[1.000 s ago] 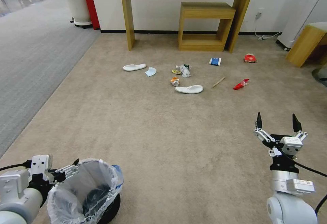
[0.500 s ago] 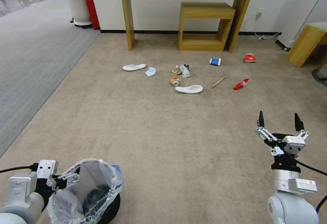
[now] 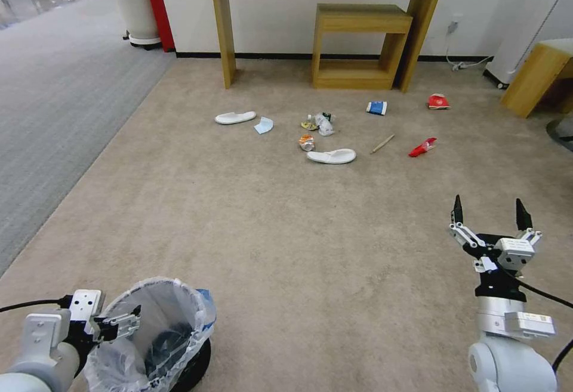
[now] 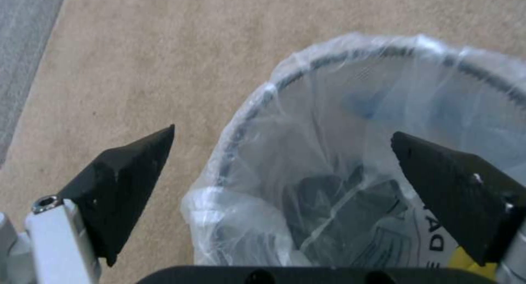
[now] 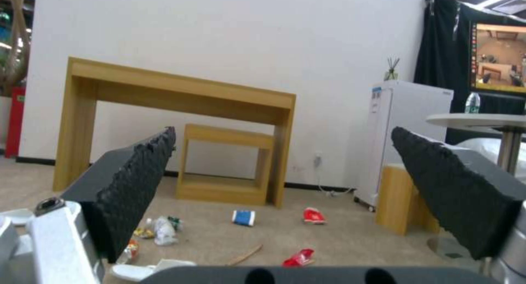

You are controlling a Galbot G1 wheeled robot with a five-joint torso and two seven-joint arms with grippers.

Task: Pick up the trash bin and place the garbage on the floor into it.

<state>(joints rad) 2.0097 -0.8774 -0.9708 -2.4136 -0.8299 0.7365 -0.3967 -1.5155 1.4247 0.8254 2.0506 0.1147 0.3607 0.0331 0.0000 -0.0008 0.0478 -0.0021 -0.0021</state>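
- The floor (image 3: 310, 249) is plain beige carpet, meeting grey striped carpet (image 3: 54, 99) along its left edge.
- The trash bin (image 3: 156, 332) stands at the floor's near left corner; its black base is cut off by the picture's edge and its bag blurs what lies inside.
- The left end effector (image 3: 128, 315) sits at the bin's rim, jaws wide, one finger outside and one over the opening.
- The right end effector (image 3: 489, 212) hangs above the near right floor, jaws wide, holding nothing.
- The garbage (image 3: 332, 156) lies scattered mid-floor, well apart from the bin: slippers, cups, wrappers, too small to tell more.
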